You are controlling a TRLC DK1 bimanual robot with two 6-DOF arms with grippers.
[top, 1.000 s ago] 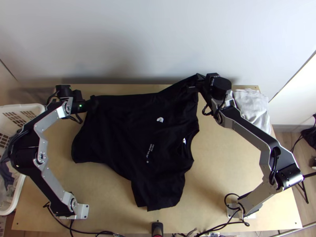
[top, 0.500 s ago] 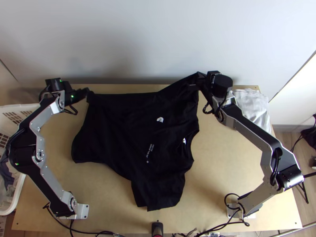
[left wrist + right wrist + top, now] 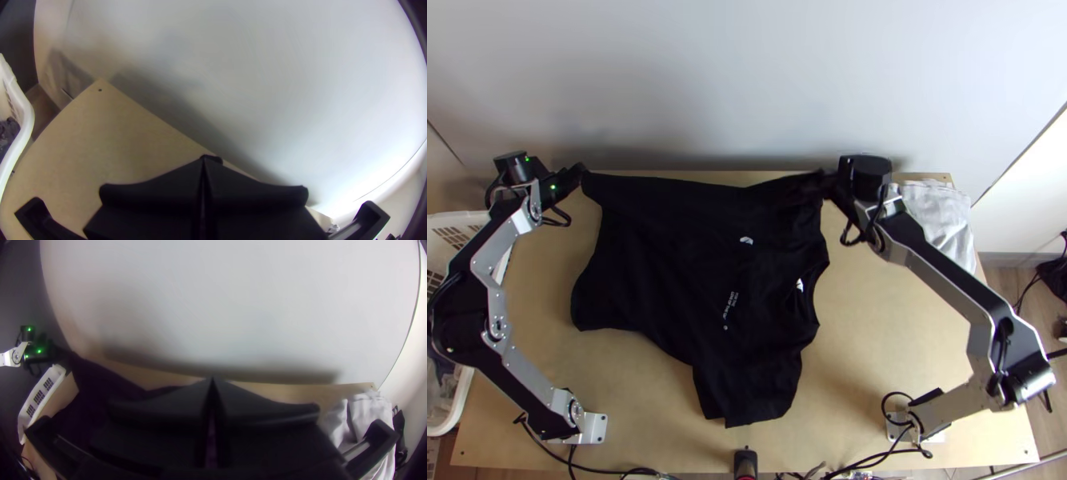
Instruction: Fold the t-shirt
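Left gripper [image 3: 581, 171]: jaws closed, pinching black t-shirt [image 3: 691, 256] at hem corner [image 3: 599, 186]; right gripper [image 3: 829, 182]: jaws closed on sleeve [image 3: 787, 192].

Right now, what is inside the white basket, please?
Inside the white basket I can see dark cloth and some paler cloth. The left arm covers part of the basket from above, and whatever lies beneath the upper cloths is hidden.

left tool [image 3: 581, 171] closed, right tool [image 3: 822, 182] closed
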